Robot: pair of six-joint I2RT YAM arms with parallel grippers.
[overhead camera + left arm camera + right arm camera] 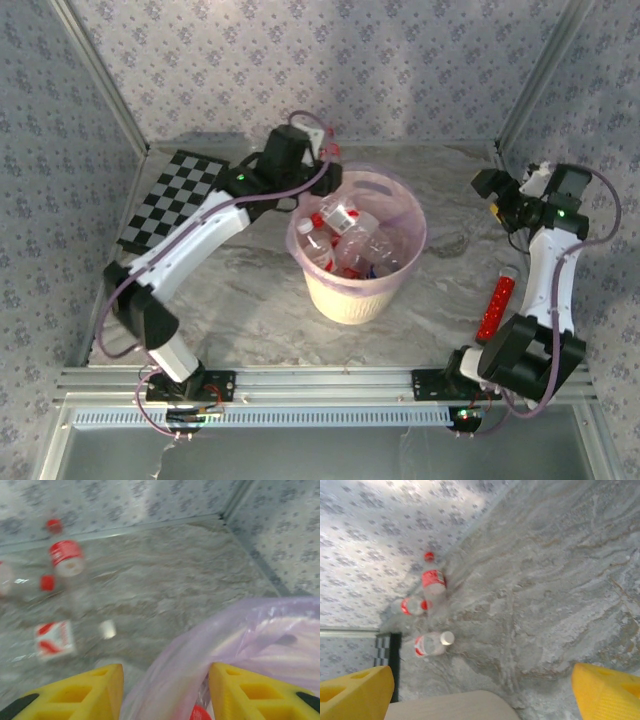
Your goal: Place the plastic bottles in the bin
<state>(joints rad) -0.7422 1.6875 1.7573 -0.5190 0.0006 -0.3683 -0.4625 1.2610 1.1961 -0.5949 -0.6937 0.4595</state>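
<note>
Bin point(345, 300) centre frame, part-filled; left gripper point(165, 690) half-open astride its liner point(250, 630), can't tell if it's pinching anything; right gripper point(480, 692) wide, empty; loose plastic bottles point(431, 644) left of frame; looks like between picks; you reach there next.

Plastics, thin film and a stone-look top inside a patterned enclosure.

The bin point(345, 300) is pale cream plastic with a dull, smooth finish. Its liner bag point(412, 215) is thin, translucent pink-lilac film, creased and shiny. The plastic bottles point(345, 222) are clear and glossy, with smooth red or white caps. The table point(250, 300) has a grey, veined, marble-look surface with a soft sheen. The walls point(300, 60) look like matt patterned paper or cloth; which one is unclear. The frame rails point(330, 380) are bare, satin metal. The chequered board point(165, 200) is flat and matt, and the red bar point(497, 305) looks like shiny plastic. The fingers point(75, 695) of the left gripper point(165, 672) are matt yellow moulded plastic.
</note>
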